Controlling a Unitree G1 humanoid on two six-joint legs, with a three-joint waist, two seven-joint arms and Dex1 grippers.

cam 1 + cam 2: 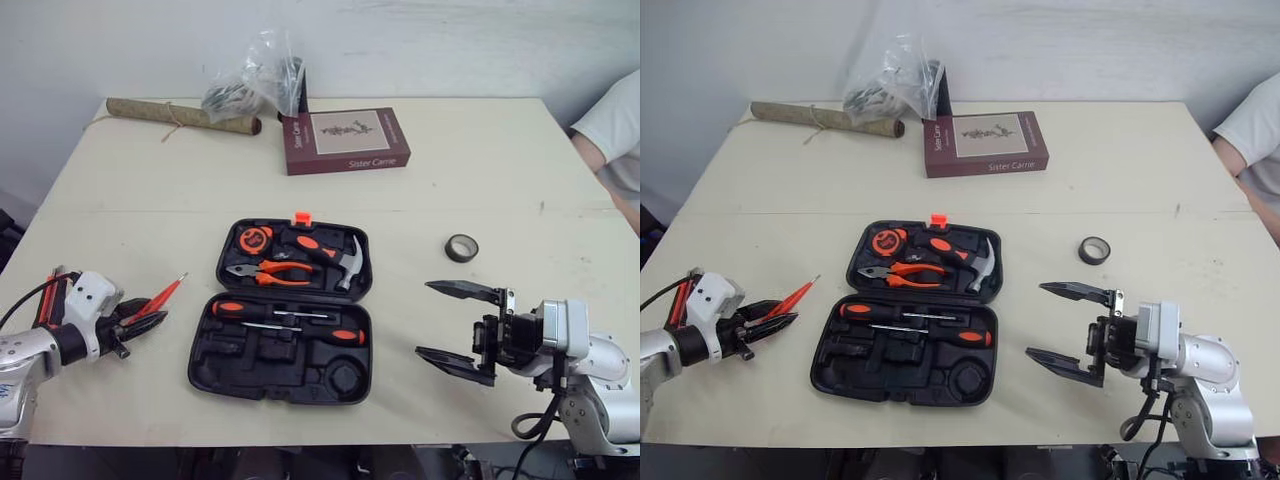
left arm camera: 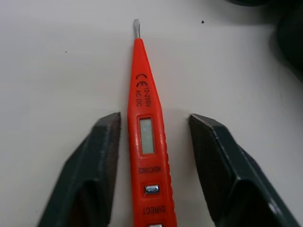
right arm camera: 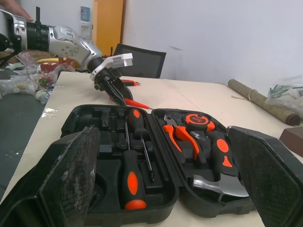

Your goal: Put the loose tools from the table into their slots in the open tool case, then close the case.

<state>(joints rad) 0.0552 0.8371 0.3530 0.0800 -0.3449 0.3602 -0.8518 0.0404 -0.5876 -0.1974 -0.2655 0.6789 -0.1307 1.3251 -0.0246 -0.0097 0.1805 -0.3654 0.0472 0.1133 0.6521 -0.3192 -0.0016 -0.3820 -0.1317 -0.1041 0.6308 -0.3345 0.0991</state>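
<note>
Open left fingers (image 2: 94, 165) straddle, without gripping, the orange tester pen (image 2: 147, 137) lying on the table (image 1: 480, 170) left of the half-filled open tool case (image 1: 205, 370). The right fingers (image 3: 71, 175) gape empty; pen, tape roll (image 1: 461, 247) and closing apparently remain.

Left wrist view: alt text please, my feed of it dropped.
An orange voltage tester pen lies lengthwise between the open jaws of the left gripper, with a gap on each side. Its metal tip points away from the camera over the pale table.
</note>
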